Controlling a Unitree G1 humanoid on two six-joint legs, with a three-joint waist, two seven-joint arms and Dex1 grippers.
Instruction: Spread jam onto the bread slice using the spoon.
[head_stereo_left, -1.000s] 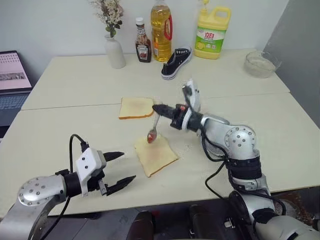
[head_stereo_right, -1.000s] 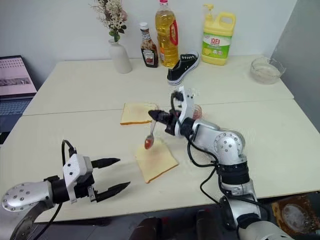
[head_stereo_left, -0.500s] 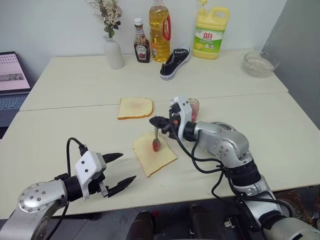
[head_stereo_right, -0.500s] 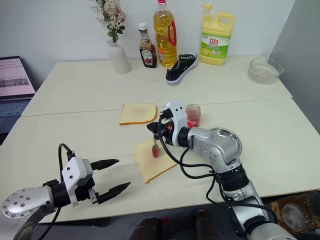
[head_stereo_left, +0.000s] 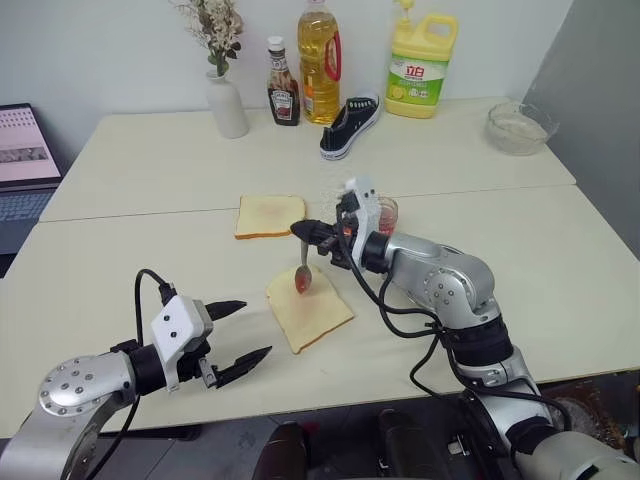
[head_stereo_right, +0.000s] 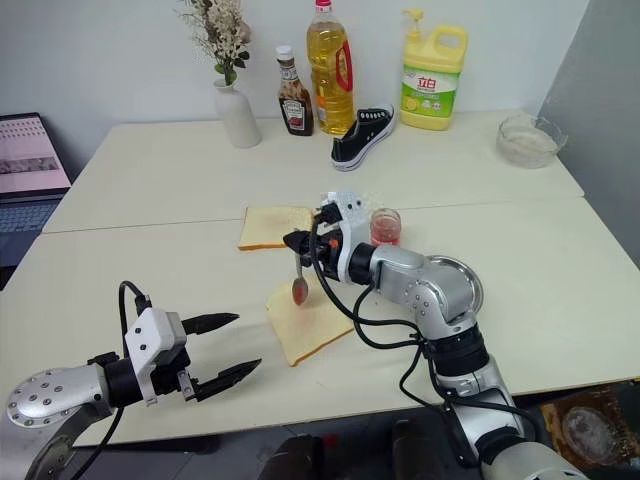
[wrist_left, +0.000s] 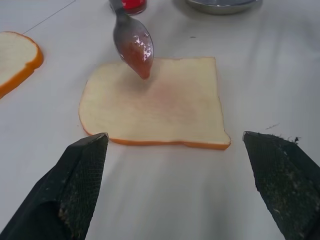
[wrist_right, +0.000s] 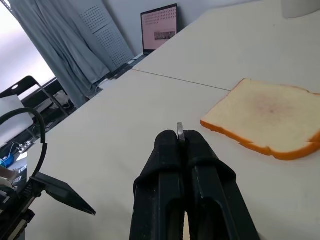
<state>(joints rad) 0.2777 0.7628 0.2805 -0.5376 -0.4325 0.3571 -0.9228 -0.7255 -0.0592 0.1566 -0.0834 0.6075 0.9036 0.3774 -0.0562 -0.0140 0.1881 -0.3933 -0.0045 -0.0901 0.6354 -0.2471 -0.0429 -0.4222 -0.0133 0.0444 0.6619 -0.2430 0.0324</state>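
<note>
Black two-finger left gripper (head_stereo_left: 238, 333) sits nearest, at the table's front edge, fingers spread wide and holding nothing, well short of the work. Next out: squarish pale bread slice with thin tan crust (head_stereo_left: 310, 311), flat on the cream table (head_stereo_left: 130, 250), with a faint pinkish smear near its middle in the left wrist view; coverage looks thin and patchy, most of the face bare. Small shiny silver spoon (head_stereo_left: 302, 271) hangs bowl-down over the slice's far edge, bowl loaded with glossy red jam (wrist_left: 138, 50), tip at or just above the crumb; can't tell if it's touching. Right gripper (head_stereo_left: 308, 232) has its fingers pressed together on the spoon handle. Beyond it, the small clear glass jam jar (head_stereo_right: 385, 227) beside a round steel dish (head_stereo_right: 455, 272). Second slice with brownish centre (head_stereo_left: 271, 215) lies further back, untouched. My read: scoop done, spreading barely begun; this load still to be laid down and worked to the edges.
</note>
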